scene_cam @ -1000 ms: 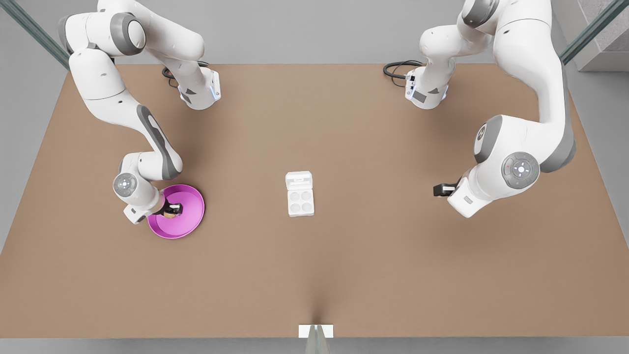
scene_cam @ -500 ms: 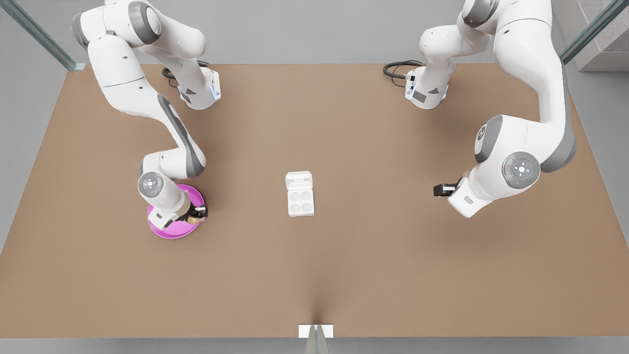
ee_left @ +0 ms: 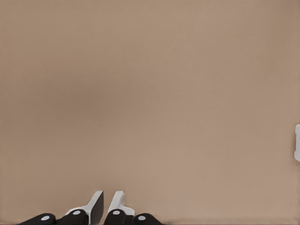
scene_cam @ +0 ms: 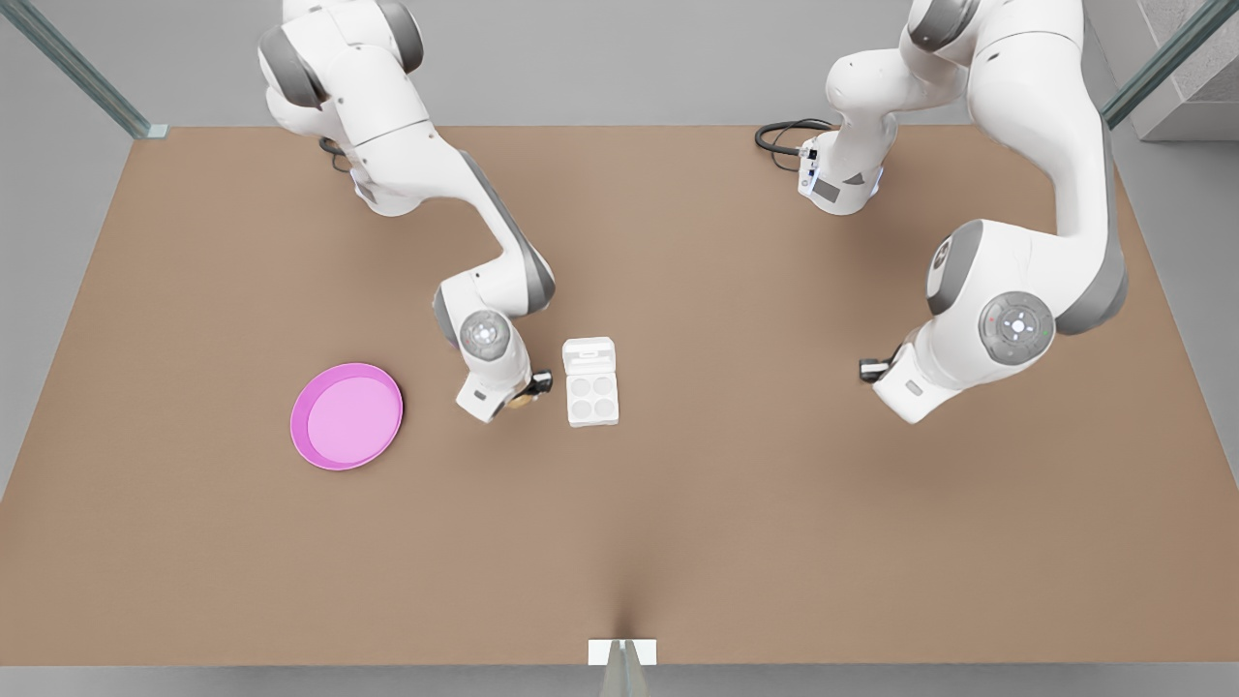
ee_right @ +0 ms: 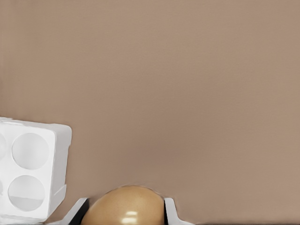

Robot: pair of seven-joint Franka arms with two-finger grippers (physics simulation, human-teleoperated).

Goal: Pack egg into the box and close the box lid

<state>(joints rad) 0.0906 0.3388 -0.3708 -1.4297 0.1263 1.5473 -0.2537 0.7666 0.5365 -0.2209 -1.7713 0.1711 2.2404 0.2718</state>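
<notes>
The tan egg (ee_right: pixel 126 206) sits between the pads of my right gripper (ee_right: pixel 125 214), which is shut on it. In the front view this right gripper (scene_cam: pixel 530 387) hangs just off the side of the white box (scene_cam: pixel 591 399) that faces the front view's left, with the egg (scene_cam: pixel 522 398) peeking out under it. The box's four round cups (ee_right: pixel 29 151) are empty. Its lid (scene_cam: pixel 589 355) lies open and flat behind the tray. My left gripper (scene_cam: pixel 876 368) waits far off at the front view's right; its fingers (ee_left: pixel 96 206) are shut with nothing between them.
An empty pink round plate (scene_cam: pixel 347 416) lies on the brown table (scene_cam: pixel 736 503) at the front view's left. A white bracket (scene_cam: pixel 621 651) sits at the table's near edge. Black cables (scene_cam: pixel 786 134) coil by the far arm base.
My right gripper lifted the egg off the pink plate and carried it toward the front view's right, up beside the box. The left arm shifted only slightly.
</notes>
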